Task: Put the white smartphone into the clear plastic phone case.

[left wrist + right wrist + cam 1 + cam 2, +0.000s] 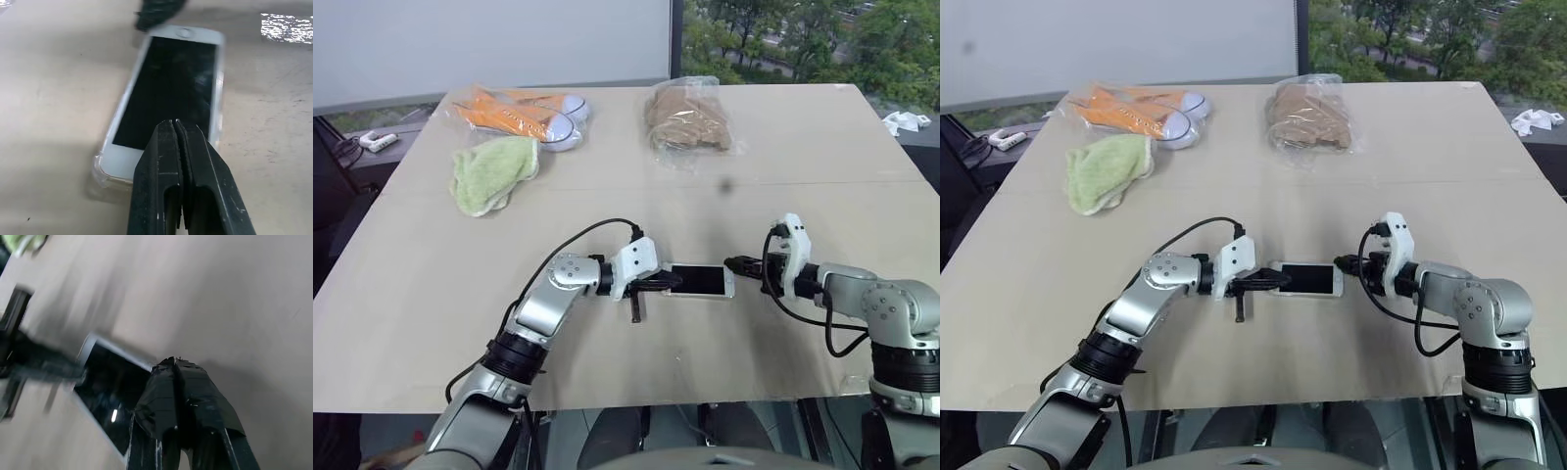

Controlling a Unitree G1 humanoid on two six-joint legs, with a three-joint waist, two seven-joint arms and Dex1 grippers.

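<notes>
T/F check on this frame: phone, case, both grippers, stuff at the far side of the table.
1. The phone lies screen up between the two grippers. True.
2. The left gripper is wide open. False: its fingers are shut, tips on the phone's near end.
3. The phone already sits in the clear case. True: the case's clear rim shows around the phone's corner.
4. The right gripper holds the green cloth. False: it is shut at the phone's other end; the cloth lies at the far left of the table.
5. The bagged shoes lie beside the cloth. True.
</notes>
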